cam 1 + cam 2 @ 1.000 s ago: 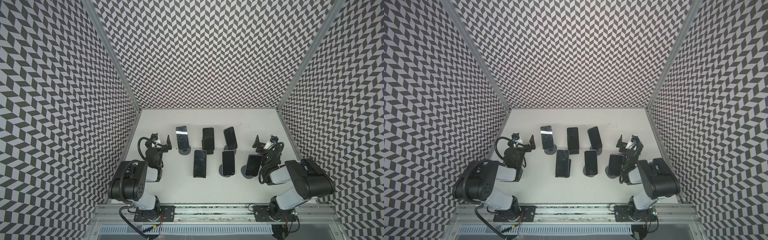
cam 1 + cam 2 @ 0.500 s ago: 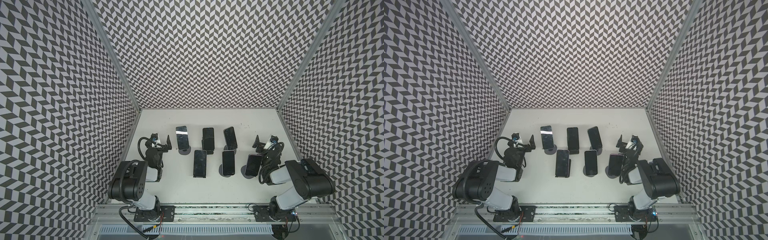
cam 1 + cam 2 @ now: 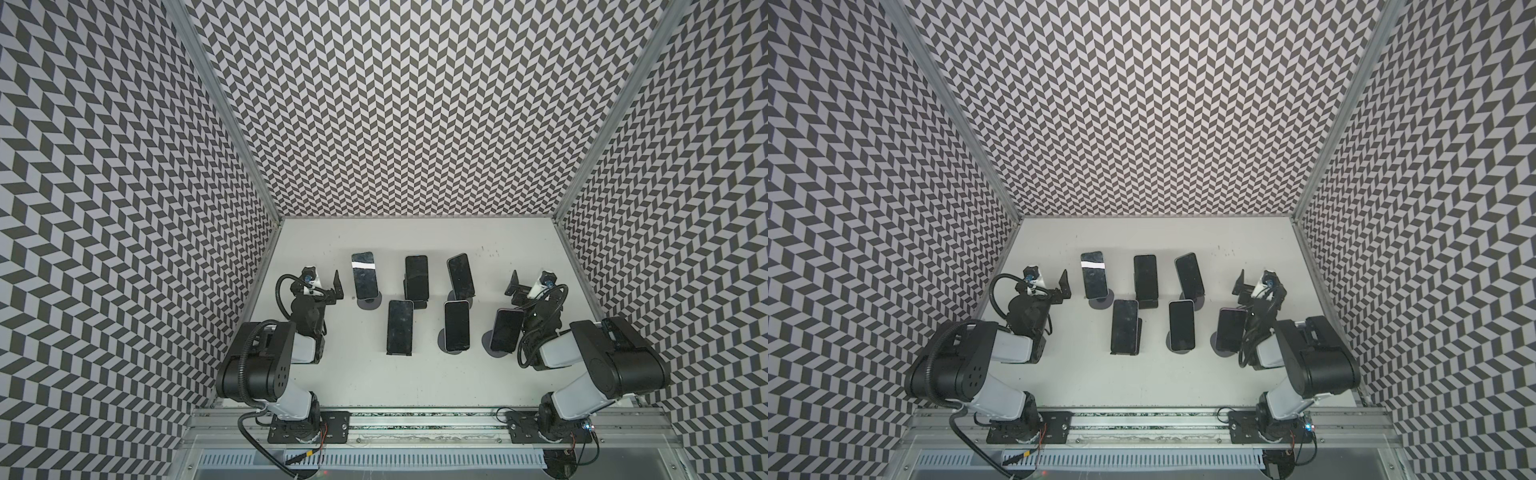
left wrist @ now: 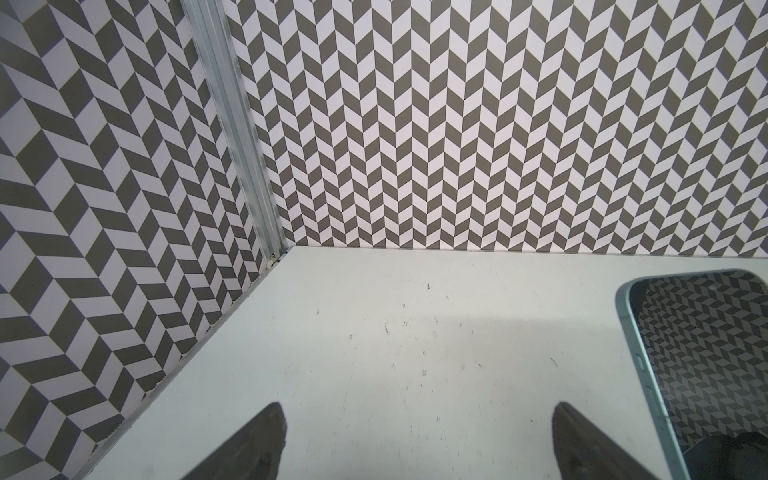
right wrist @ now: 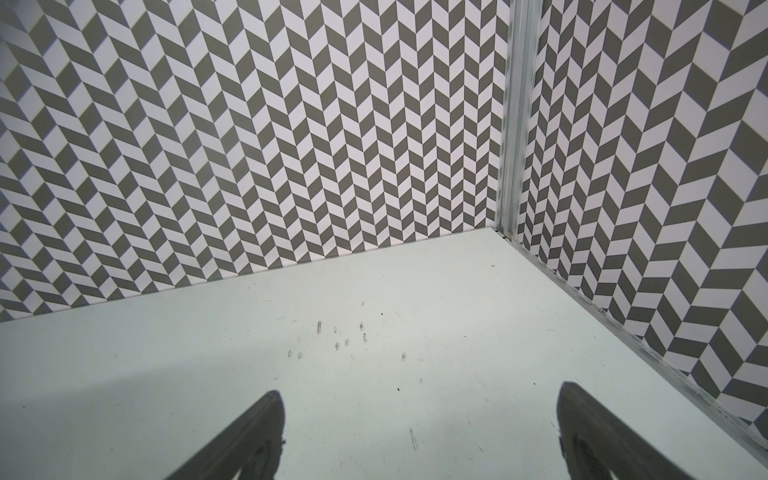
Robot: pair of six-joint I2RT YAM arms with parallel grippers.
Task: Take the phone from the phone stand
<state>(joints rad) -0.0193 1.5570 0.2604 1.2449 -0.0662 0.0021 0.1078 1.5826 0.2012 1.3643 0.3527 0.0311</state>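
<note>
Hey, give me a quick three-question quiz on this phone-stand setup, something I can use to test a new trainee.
1. How many phones stand propped on the table?
2. True or false: the left claw is gripping a phone.
3. Which phone shows a bright white glare stripe across its screen?
Key: 1. Six. 2. False; it is open and empty. 3. The left phone in the back row.
</note>
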